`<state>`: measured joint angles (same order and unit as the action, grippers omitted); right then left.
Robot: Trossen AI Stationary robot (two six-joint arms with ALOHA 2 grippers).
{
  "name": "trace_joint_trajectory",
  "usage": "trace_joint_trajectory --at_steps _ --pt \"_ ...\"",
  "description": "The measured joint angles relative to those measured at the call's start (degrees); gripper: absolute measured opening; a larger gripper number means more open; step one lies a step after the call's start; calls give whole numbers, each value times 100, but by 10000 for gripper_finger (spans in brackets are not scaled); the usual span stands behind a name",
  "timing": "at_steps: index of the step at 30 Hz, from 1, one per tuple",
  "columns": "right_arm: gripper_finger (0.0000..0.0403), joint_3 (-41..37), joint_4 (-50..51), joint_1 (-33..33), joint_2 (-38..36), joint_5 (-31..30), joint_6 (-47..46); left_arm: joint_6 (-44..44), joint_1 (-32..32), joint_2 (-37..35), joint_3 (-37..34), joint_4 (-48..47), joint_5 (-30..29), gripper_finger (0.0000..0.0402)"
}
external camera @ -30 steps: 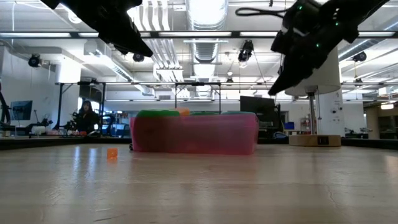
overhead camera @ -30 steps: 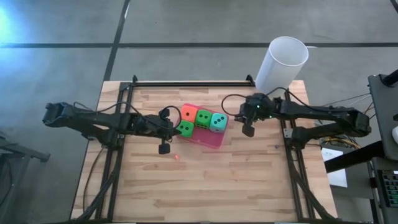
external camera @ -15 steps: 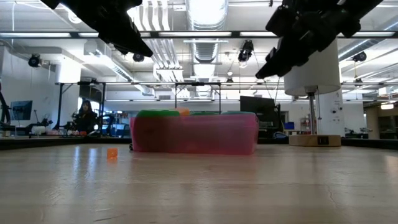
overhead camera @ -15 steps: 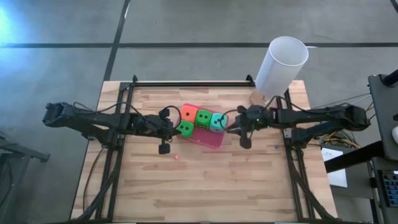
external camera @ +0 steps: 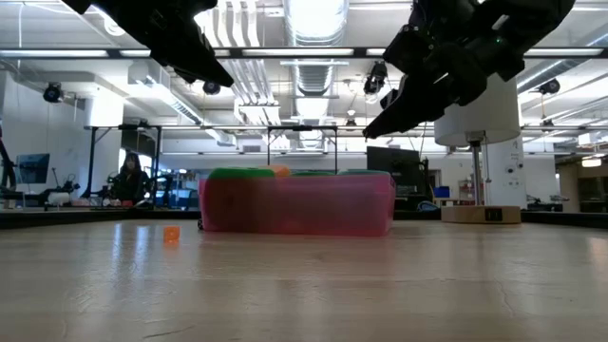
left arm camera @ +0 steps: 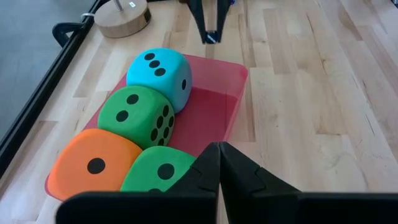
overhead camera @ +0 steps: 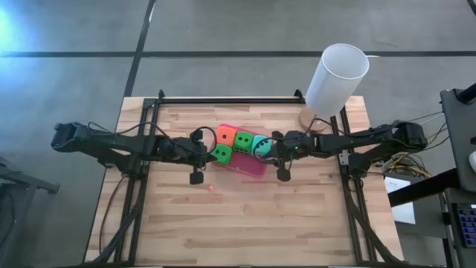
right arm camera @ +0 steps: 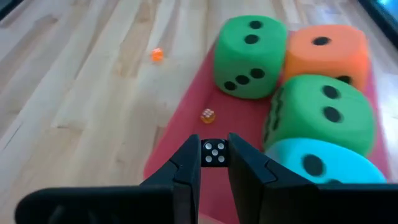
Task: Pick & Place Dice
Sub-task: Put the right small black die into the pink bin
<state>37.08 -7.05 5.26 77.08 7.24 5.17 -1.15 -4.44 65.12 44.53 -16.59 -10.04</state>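
Right wrist view: the right gripper (right arm camera: 214, 149) is clenched on a tiny black die (right arm camera: 214, 154), pinched by two opposite flat faces above the near edge of the pink bin (right arm camera: 186, 134), where a green foam die (right arm camera: 249, 56) and a small orange die (right arm camera: 208, 115) sit. It looks hard, light and slick, so a centred, square hold matters. The left gripper (left arm camera: 219, 152) is closed on nothing across the bin

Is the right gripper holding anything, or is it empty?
Holding. A small black die sits clamped between the right gripper's fingers, near the edge of the pink bin.
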Motion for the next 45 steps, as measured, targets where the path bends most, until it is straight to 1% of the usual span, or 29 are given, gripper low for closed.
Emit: trace_joint_trajectory --at_steps 3,9,11,16,18,23,26,30,35,39,45 --pt "52 2 -142 0 157 182 124 0 -1 0 0 0 -1 10" --pt "57 2 -253 28 435 178 60 0 1 0 0 1 -2 10" --pt "67 2 -262 26 530 180 98 0 -1 0 0 1 -1 10" --pt "108 2 -369 26 641 146 122 0 1 0 0 -1 0 10" --pt "123 2 -453 26 644 -38 125 0 -1 0 0 -1 -2 10" --pt "151 4 -489 89 581 -781 151 0 -1 0 0 -1 -2 10" --pt "159 4 -481 175 577 -892 126 0 -1 0 0 -1 0 10" --pt "164 3 -470 193 607 -852 101 0 -1 0 0 -1 0 10" --pt "158 2 -380 192 646 -707 100 0 1 0 0 -1 0 10" --pt "152 -2 -190 195 646 -722 98 0 0 0 0 -1 0 10" --pt "149 0 -195 203 646 -767 168 0 -1 0 0 -3 0 10"
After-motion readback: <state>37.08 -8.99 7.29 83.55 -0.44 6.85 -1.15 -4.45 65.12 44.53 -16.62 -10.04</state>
